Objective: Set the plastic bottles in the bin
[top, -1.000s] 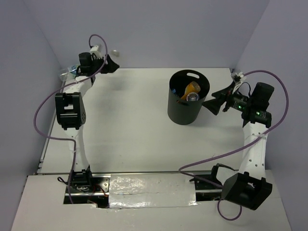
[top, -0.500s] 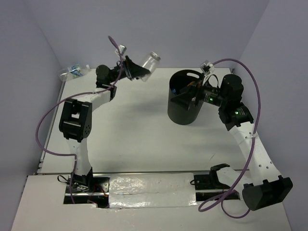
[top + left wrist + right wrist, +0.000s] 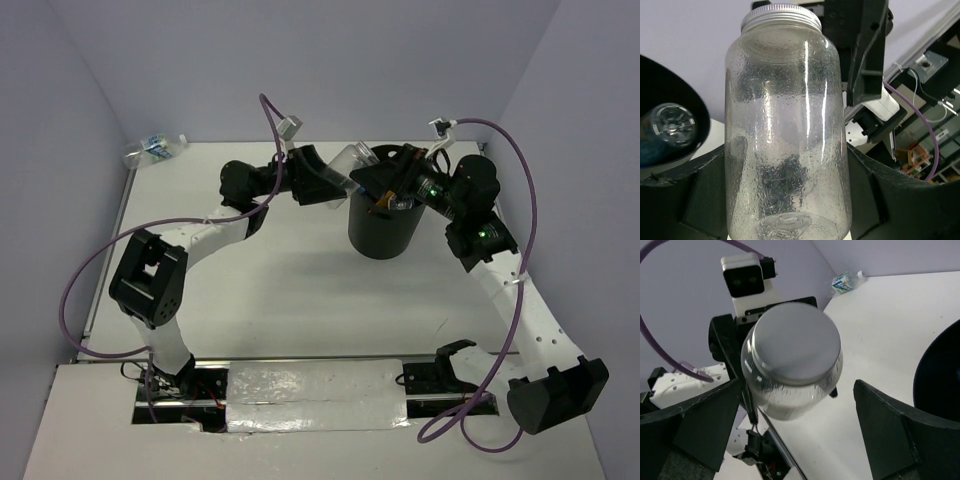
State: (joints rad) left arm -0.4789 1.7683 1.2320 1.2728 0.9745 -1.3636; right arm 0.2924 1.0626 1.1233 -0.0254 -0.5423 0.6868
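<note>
My left gripper (image 3: 325, 180) is shut on a clear plastic bottle with a silver cap (image 3: 347, 163) and holds it tilted in the air at the left rim of the black bin (image 3: 385, 230). In the left wrist view this bottle (image 3: 787, 130) fills the space between my fingers (image 3: 702, 200). My right gripper (image 3: 378, 185) hovers over the bin, open, facing the bottle's cap (image 3: 792, 342), which sits between its spread fingers (image 3: 690, 425). A bottle (image 3: 671, 126) lies inside the bin. A clear bottle with a blue label (image 3: 155, 147) lies at the far left corner.
The bin stands at the table's back right. Purple cables loop above both arms (image 3: 275, 110). The booth walls close in the table at the back and sides. The blue-labelled bottle also shows in the right wrist view (image 3: 845, 281) by the wall.
My left arm has swung from the back left corner to the bin's rim with the clear bottle. My right gripper has moved left from beside the bin to over it, facing the bottle.
</note>
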